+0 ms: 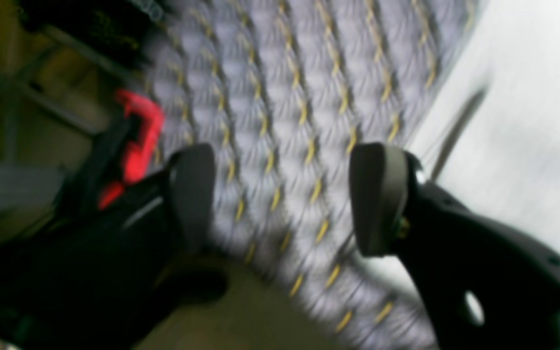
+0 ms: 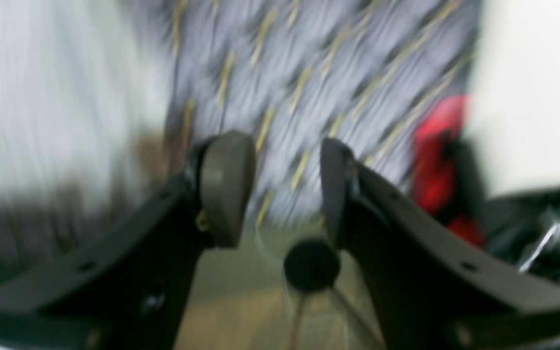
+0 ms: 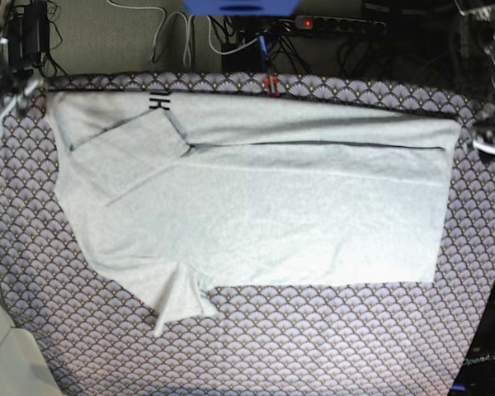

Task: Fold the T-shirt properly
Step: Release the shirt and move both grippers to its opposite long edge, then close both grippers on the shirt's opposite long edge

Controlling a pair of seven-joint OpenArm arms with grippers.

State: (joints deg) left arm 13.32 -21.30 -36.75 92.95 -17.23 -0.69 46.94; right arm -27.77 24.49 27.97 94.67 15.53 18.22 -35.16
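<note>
The light grey T-shirt [image 3: 256,214] lies spread flat on the fan-patterned tablecloth [image 3: 313,346], its far long edge folded over and a bit of black lettering [image 3: 159,104] showing at the far left. My left gripper [image 1: 285,197] hangs open and empty over bare tablecloth [image 1: 299,97], with the T-shirt [image 1: 528,146] just to its right. It appears blurred at the shirt's far right corner [image 3: 487,136]. My right gripper [image 2: 280,189] is open and empty too, over tablecloth [image 2: 319,63], with the T-shirt [image 2: 56,97] to its left. It sits by the far left corner [image 3: 0,87].
Red clamps [image 1: 139,131] [image 2: 435,160] [image 3: 271,82] grip the cloth at the table's edge. A power strip [image 3: 338,25] and cables lie behind the table. The floor shows past the edge under both grippers. Both wrist views are motion-blurred.
</note>
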